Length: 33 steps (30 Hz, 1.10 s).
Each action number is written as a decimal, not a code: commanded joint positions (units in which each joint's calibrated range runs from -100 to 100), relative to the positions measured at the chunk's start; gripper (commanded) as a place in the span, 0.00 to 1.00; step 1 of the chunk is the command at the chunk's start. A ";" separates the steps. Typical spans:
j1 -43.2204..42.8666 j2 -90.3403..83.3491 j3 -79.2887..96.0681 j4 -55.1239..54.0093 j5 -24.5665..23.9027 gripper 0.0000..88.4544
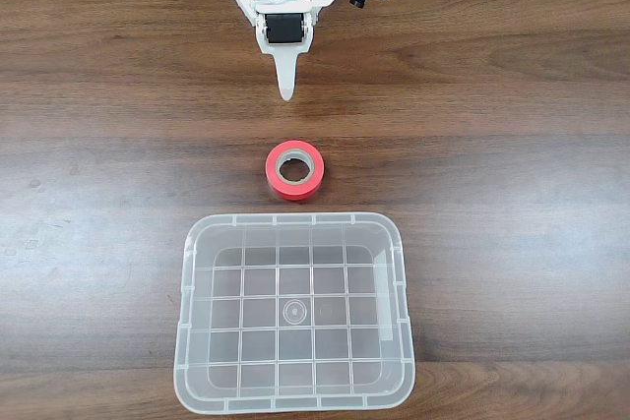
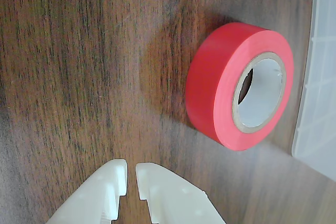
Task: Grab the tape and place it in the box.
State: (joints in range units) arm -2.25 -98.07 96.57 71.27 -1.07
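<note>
We're looking at a narrow hand (image 1: 286, 93): in the wrist view the two white fingertips (image 2: 118, 174) are sitting nearly together with just a slim gap, holding nothing.

The small bright red roll of tape with the grey-beige cardboard core (image 1: 295, 169) is lying flat on the dark wood bench (image 1: 492, 174), just on the far side of the clear plastic rectangular box with the grid bottom (image 1: 399, 272), near its far rim but apart from it. The hand is hovering further back, roughly in line with the roll and apart from it.

Risks we're flagging:
- Jaws are too narrow for the roll. Descending like this, we're likely landing on top of it or shoving it, not straddling it.
- The roll is lying close to the box rim, so a push forward could be jamming it against the wall.
- Smooth tape surface: a shallow or off-centre pinch could be slipping out during the lift.

Opening wide first looks necessary.
</note>
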 commanded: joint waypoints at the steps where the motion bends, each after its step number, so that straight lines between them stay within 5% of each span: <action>1: -0.01 -0.80 -0.42 -1.49 -0.14 0.01; 33: 0.28 0.57 -21.54 -1.32 0.02 0.01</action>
State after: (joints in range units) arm -2.25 -98.07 81.95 71.27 -1.07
